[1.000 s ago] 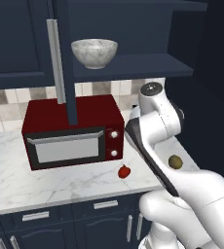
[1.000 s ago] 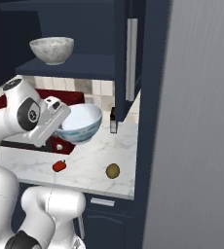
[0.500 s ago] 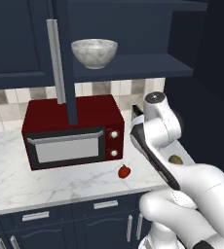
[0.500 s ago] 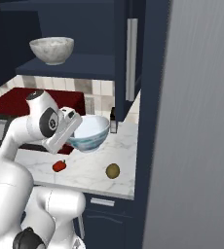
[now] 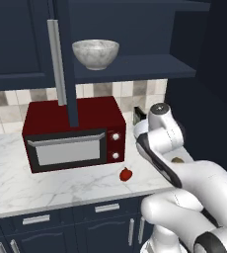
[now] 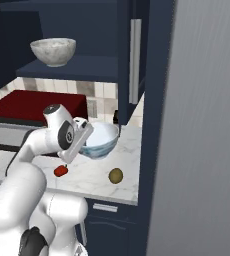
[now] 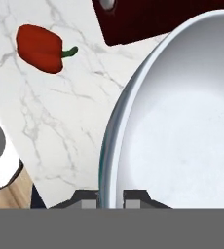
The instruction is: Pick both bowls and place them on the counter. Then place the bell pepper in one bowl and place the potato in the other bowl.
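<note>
On the left, the marbled bowl [image 6: 53,51] stands on the shelf [image 6: 82,67]. The red pepper [image 6: 61,171] lies on the worktop [image 6: 94,172]. The gripper [image 7: 110,194] is clamped on the rim of the blue-patterned bowl [image 6: 100,141], just above the worktop. The potato [image 6: 116,175] lies to the right.

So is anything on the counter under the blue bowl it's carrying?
Nothing visible is. The end effector grips the blue bowl by its rim over bare counter. The pepper and potato lie nearer the front edge, off to either side.
</note>
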Robot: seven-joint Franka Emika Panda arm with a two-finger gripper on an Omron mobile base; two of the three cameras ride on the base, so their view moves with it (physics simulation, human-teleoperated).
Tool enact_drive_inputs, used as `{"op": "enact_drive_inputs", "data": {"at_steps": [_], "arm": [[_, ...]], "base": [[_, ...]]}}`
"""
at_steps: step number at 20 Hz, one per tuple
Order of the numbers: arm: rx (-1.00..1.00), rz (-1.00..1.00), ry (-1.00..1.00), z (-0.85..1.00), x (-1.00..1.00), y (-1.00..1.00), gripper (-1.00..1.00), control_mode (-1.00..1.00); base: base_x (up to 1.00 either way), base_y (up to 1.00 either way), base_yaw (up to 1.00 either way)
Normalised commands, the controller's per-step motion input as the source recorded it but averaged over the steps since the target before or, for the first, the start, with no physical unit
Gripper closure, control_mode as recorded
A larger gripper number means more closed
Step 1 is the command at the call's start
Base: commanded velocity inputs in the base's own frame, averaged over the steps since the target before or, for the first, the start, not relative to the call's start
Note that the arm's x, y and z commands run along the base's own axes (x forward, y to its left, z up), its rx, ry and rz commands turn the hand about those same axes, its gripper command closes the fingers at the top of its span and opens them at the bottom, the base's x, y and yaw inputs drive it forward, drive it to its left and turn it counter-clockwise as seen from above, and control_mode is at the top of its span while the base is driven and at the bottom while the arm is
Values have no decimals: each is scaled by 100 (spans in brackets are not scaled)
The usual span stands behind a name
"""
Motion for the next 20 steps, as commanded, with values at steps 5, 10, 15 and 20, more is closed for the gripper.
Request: {"op": "enact_drive_inputs", "data": {"at_steps": [5, 10, 15, 20], "arm": [[1, 3, 2, -31, 41, -3, 100, -100], [1, 1, 5, -26, 35, 0, 100, -100], [0, 1, 6, -25, 32, -3, 100, -100], [4, 2, 4, -24, 21, -6, 100, -100]], "base": [[0, 0, 0], [0, 0, 0], [0, 0, 0], [0, 0, 0]]}}
